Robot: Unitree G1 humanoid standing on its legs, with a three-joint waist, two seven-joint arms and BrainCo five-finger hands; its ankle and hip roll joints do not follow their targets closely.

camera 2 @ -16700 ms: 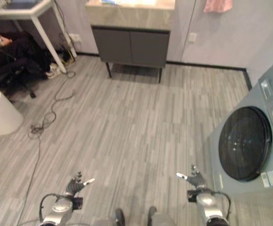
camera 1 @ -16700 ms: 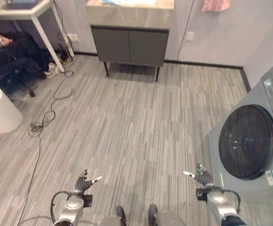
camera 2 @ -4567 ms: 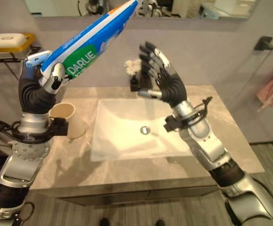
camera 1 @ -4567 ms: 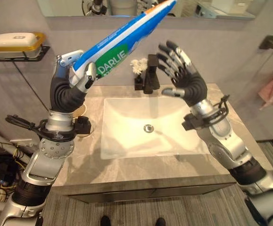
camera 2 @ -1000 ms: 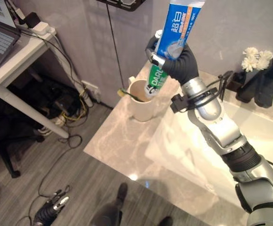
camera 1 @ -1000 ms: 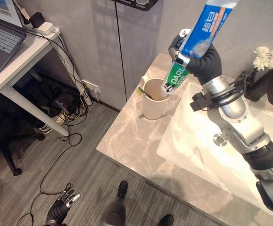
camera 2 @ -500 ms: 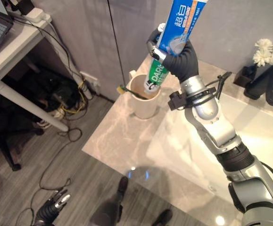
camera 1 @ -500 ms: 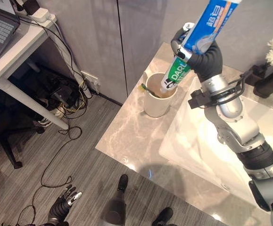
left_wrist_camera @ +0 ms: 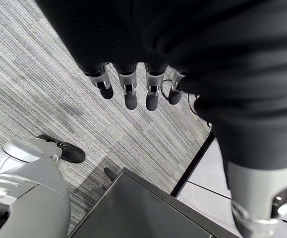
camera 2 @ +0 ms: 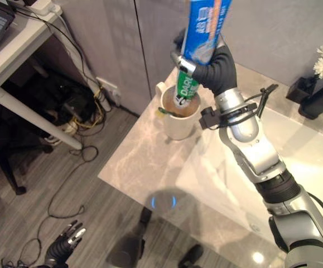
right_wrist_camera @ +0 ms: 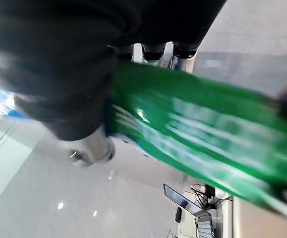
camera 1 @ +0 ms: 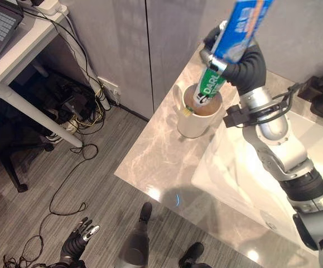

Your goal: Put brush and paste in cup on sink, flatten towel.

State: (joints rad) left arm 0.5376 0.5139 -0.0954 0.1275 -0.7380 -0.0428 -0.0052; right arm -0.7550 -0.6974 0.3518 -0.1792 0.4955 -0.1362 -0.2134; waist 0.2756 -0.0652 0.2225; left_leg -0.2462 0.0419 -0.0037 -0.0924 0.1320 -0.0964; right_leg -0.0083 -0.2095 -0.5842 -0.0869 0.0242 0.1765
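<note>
One tube of paste (camera 1: 228,53), blue and green, clamped in your right hand (camera 1: 242,66), cap end down inside the cup (camera 1: 199,114) on the marble counter (camera 1: 158,162) beside the sink (camera 1: 245,178). One brush (camera 1: 182,104) already leans in the cup at its rim. Left hand (camera 1: 78,239) hangs low over the floor, fingers relaxed and empty. Step in hand: seating the paste. Next, I judge, you loosen the fingers and lift clear without tipping the cup. Towel pending.
</note>
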